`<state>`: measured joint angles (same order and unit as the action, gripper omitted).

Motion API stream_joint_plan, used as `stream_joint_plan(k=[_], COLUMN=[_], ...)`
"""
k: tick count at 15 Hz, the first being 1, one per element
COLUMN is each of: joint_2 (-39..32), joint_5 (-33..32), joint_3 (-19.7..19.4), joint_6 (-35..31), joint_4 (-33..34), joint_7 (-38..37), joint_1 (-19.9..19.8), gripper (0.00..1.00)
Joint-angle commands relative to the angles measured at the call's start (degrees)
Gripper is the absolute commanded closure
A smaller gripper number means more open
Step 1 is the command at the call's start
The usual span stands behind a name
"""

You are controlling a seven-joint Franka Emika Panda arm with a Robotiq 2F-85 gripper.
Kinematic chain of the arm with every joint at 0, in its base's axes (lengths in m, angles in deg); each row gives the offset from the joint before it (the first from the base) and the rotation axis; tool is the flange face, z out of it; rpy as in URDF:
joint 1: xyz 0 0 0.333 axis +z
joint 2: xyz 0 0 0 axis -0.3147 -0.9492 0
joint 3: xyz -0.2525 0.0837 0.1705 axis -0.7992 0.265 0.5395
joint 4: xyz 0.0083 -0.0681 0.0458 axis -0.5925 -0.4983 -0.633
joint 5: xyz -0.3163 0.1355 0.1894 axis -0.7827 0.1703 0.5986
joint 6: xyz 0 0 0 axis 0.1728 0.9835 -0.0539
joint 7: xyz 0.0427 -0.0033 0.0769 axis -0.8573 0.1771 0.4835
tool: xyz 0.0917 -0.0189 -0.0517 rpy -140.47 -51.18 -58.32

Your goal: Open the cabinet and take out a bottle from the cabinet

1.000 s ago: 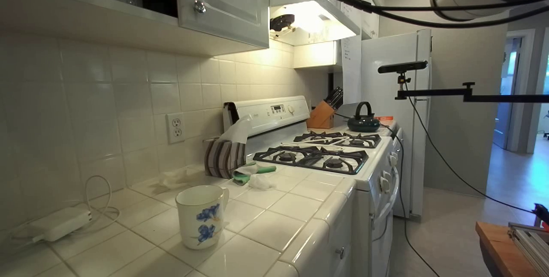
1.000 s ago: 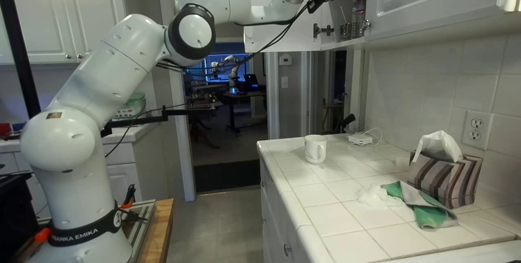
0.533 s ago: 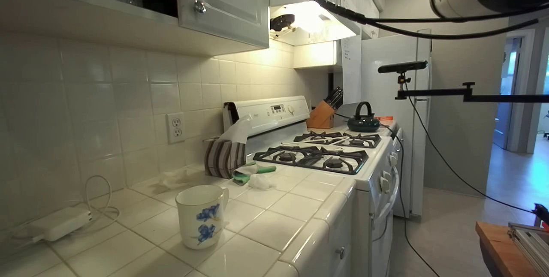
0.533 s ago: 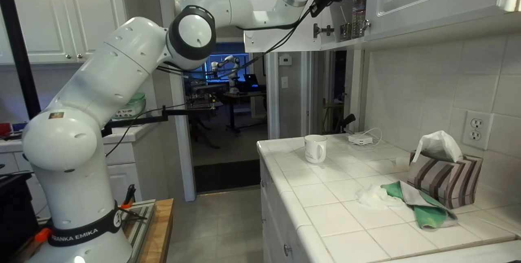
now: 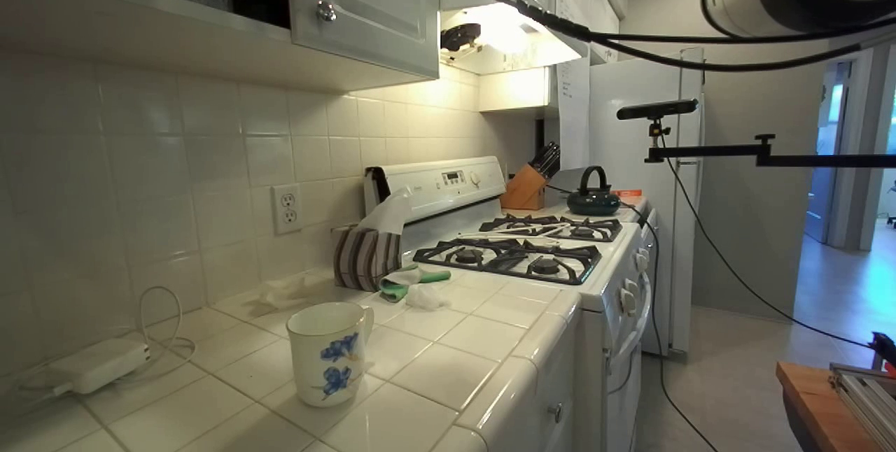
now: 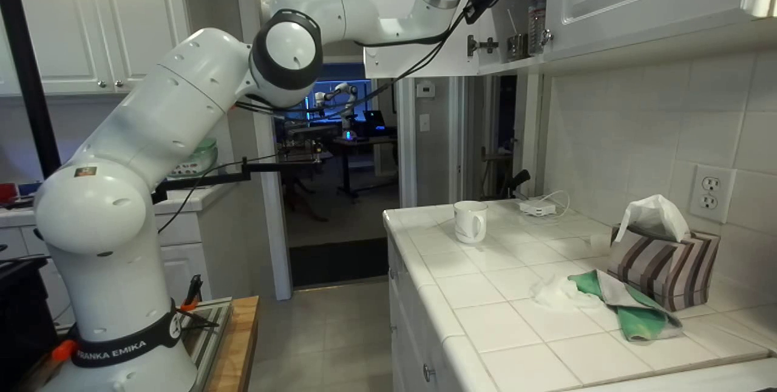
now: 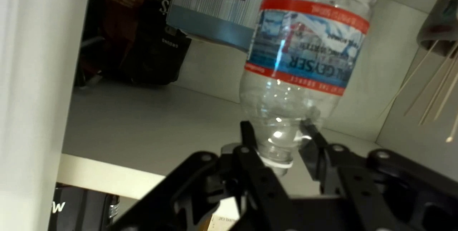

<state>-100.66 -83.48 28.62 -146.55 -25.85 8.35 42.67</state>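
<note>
While the cabinet gapes, the pincer closes on the neck of the bottle

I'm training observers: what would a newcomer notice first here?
Probably the white robot arm, stretched up to the open cabinet in an exterior view. Next, the clear bottle with a red and blue label, large in the wrist view, its neck between the fingers of the closing hand. Then the blue-flowered mug on the tiled counter.
</note>
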Motion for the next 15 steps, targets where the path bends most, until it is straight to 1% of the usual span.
stream_joint_plan(k=[1, 4, 7, 8, 9, 12, 13, 14, 15], joint_2=[-1.12, 0.85, 2.6, 3.76, 4.95, 10.26, 11.51, 13.06, 15.35], joint_5=[-0.93, -0.05, -0.3, 0.12, 0.52, 2.91, 1.96, 0.35, 0.26], joint_3=[-1.85, -0.61, -0.77, -0.08, 0.8, 5.84, 5.62, 4.61, 4.83], joint_6=[-1.05, -0.39, 0.75, 1.42, 2.65, 7.27, 9.0, 11.08, 13.52], joint_4=[2.39, -0.13, -1.61, -2.54, -3.75, -9.57, -10.48, -11.15, -12.93], joint_7=[-1.95, 0.01, -0.39, 0.04, 0.78, 3.28, 1.93, -0.32, 0.06], joint_1=[0.23, 0.34, 0.78, 1.14, 1.68, 3.29, 4.09, 5.1, 5.89], gripper=[0.9, 0.9, 0.9, 0.9, 0.9, 0.9, 0.9, 0.9, 0.9])
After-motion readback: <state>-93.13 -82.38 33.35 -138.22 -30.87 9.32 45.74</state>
